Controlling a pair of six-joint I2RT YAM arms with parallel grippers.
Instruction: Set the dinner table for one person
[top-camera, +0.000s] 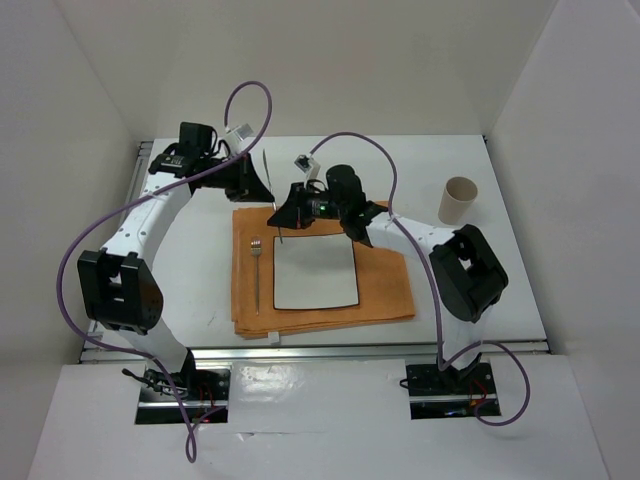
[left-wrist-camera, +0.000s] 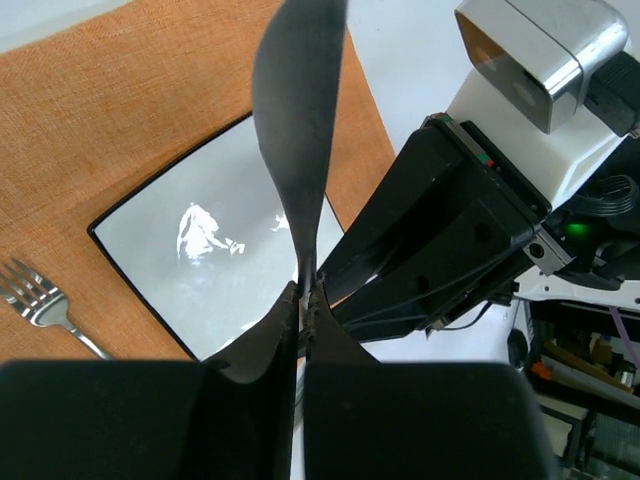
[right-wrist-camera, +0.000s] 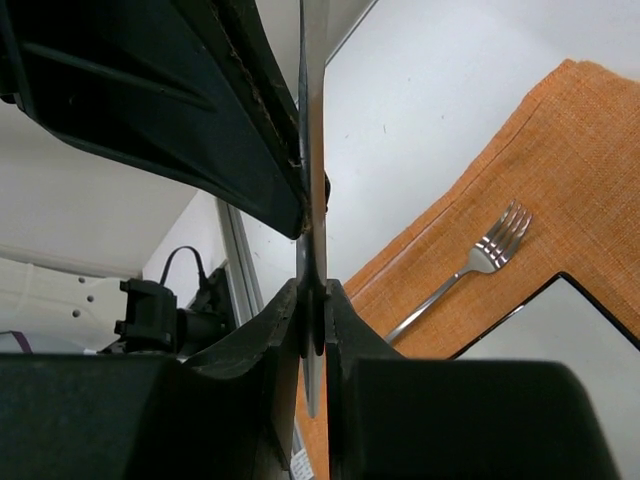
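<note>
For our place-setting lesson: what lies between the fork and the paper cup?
The square white plate on the orange mat, with the right arm crossing there; the top view shows it.

- No text, label, brand, number or sign could be read on the dinner table (top-camera: 200, 290), the orange mat (top-camera: 385, 290), the plate (top-camera: 315, 275), the fork (top-camera: 257, 265) or the paper cup (top-camera: 457, 200).

White arms (top-camera: 150, 215), black joints (top-camera: 120, 290), purple cables (top-camera: 250, 84)
</note>
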